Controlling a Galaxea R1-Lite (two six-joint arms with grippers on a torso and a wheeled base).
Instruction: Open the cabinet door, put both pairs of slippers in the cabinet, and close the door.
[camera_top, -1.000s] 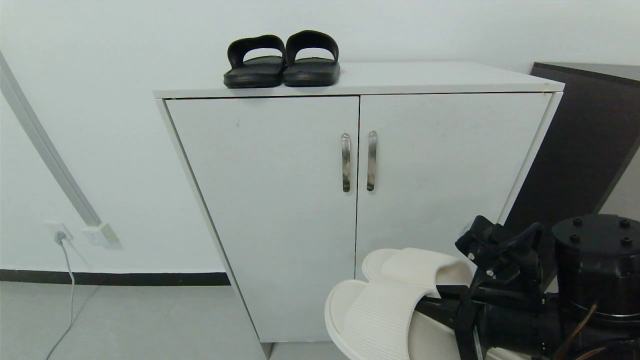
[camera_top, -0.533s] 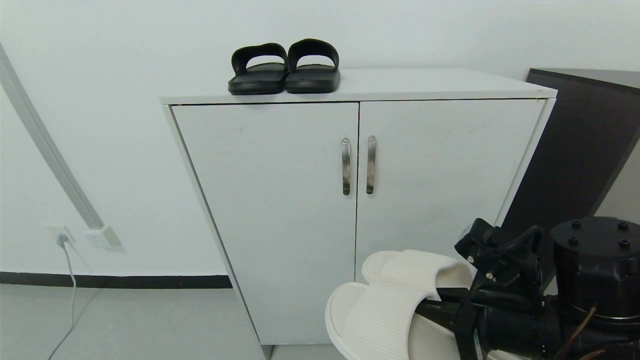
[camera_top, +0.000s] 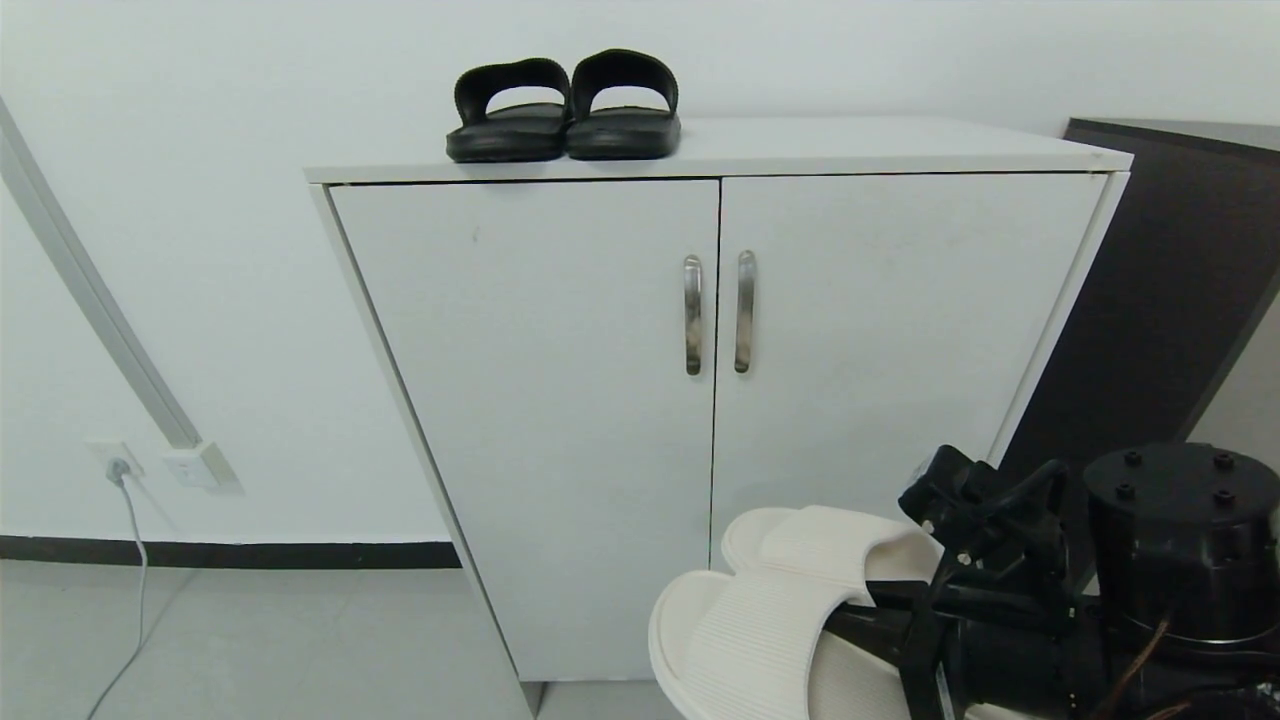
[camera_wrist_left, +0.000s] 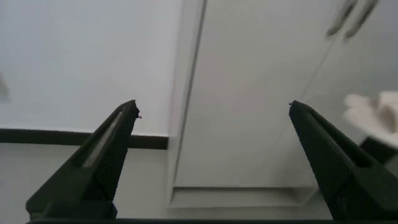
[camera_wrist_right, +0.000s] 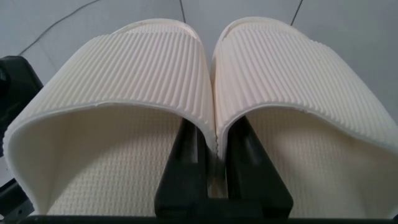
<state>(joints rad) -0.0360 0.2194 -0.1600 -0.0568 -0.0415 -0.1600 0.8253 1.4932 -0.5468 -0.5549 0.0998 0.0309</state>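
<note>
White cabinet (camera_top: 560, 430) and wall sit higher in the head view than half a second ago, after a dip from the second before. Everything shifts together, so the camera is bobbing and the things are not moving. Against the cabinet nothing differs. Both doors are shut as before, and the black slippers (camera_top: 565, 110) rest side by side on its top, near the left front edge. The cream slippers (camera_top: 790, 600) hang low before the right door in the same pose.

By my reading the task stands at its start: a door must open before either pair goes in. The right jaws are clenched on the cream slippers, pinching their two inner walls together. The left jaws are released and empty, fingers (camera_wrist_left: 109, 155) spread wide, facing the cabinet's lower left corner. That free arm looks the likely one for a handle (camera_top: 692, 315).

A pale wall stands behind, and the grey floor (camera_top: 250, 640) meets it at a dark skirting. Dark brown furniture (camera_top: 1180, 280) stands just beside the cabinet's right side. A slanted grey conduit (camera_top: 90, 300) runs down the wall to a small box, with a wall outlet (camera_top: 118, 462) and its cable next to it.
</note>
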